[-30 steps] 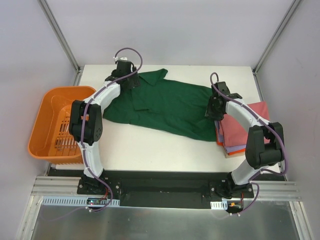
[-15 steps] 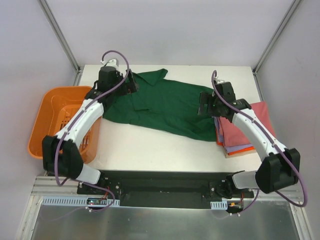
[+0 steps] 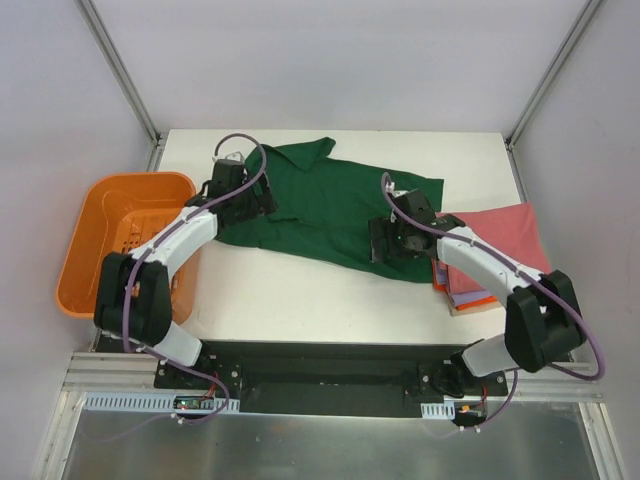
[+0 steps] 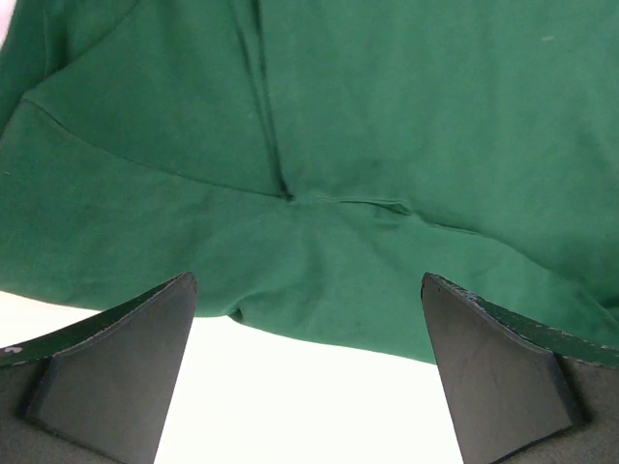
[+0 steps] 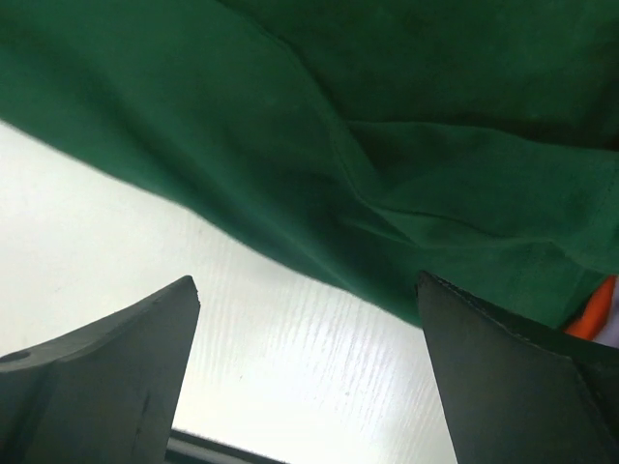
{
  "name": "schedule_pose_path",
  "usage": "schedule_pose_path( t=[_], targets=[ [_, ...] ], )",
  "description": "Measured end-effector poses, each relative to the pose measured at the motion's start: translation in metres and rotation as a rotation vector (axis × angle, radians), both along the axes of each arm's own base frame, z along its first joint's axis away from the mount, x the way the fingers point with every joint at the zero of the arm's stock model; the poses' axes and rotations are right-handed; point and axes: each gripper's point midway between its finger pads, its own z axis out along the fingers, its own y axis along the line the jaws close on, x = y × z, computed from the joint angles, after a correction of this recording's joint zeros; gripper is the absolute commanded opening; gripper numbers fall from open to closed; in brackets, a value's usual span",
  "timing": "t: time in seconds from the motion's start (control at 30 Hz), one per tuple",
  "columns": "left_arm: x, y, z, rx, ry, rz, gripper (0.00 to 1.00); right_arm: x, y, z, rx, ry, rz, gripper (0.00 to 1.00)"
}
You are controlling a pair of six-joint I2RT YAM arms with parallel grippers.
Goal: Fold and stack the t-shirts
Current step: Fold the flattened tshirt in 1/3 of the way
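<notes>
The dark green collared t-shirt lies spread and creased across the middle of the white table. My left gripper is open and empty over its left sleeve edge. In the left wrist view the shirt fills the top and its hem lies between the fingers. My right gripper is open and empty over the shirt's near right hem. The right wrist view shows the shirt's hem just ahead of the open gripper. A stack of folded shirts, pink-red on top, with lavender and orange edges, lies at the right.
An orange slotted plastic basket stands off the table's left edge. Bare white table lies in front of the green shirt. An orange corner of the stack shows at the right of the right wrist view.
My left gripper has moved from the shirt's far collar towards its near left edge. My right gripper has moved left and nearer, from the shirt's right side to its near hem.
</notes>
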Motion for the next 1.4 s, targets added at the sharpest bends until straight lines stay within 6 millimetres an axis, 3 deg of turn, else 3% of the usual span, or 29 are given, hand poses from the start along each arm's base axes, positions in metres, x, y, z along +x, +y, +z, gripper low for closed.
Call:
schedule_pose_path(
  t=[0.2, 0.37, 0.5, 0.63, 0.87, 1.03, 1.17, 1.27, 1.4],
  targets=[
    [0.016, 0.013, -0.057, 0.094, 0.124, 0.074, 0.99, 0.004, -0.012, -0.037, -0.09, 0.08, -0.054, 0.96],
    [0.019, 0.03, -0.09, 0.143, 0.206, 0.151, 0.99, 0.003, -0.026, -0.058, -0.124, 0.13, -0.106, 0.96],
    [0.019, 0.054, -0.102, 0.152, 0.249, 0.222, 0.99, -0.003, -0.041, -0.07, -0.135, 0.16, -0.147, 0.96],
    [0.02, 0.073, -0.104, 0.141, 0.265, 0.286, 0.98, -0.003, -0.046, -0.069, -0.118, 0.146, -0.166, 0.96],
    [0.018, 0.076, -0.106, 0.142, 0.272, 0.299, 0.99, -0.005, -0.053, -0.068, -0.108, 0.142, -0.185, 0.96],
    [0.016, 0.072, -0.103, 0.123, 0.275, 0.283, 0.99, -0.008, -0.047, -0.066, -0.078, 0.151, -0.161, 0.96],
    [0.008, 0.056, -0.093, 0.084, 0.281, 0.219, 0.99, -0.015, -0.038, -0.054, -0.077, 0.124, -0.104, 0.96],
    [0.0, 0.026, -0.063, 0.071, 0.22, 0.095, 0.99, -0.021, -0.026, -0.035, -0.068, 0.068, -0.044, 0.96],
    [-0.014, -0.011, 0.009, 0.065, 0.034, -0.051, 0.99, -0.024, -0.018, -0.008, -0.025, -0.011, -0.011, 0.96]
  ],
)
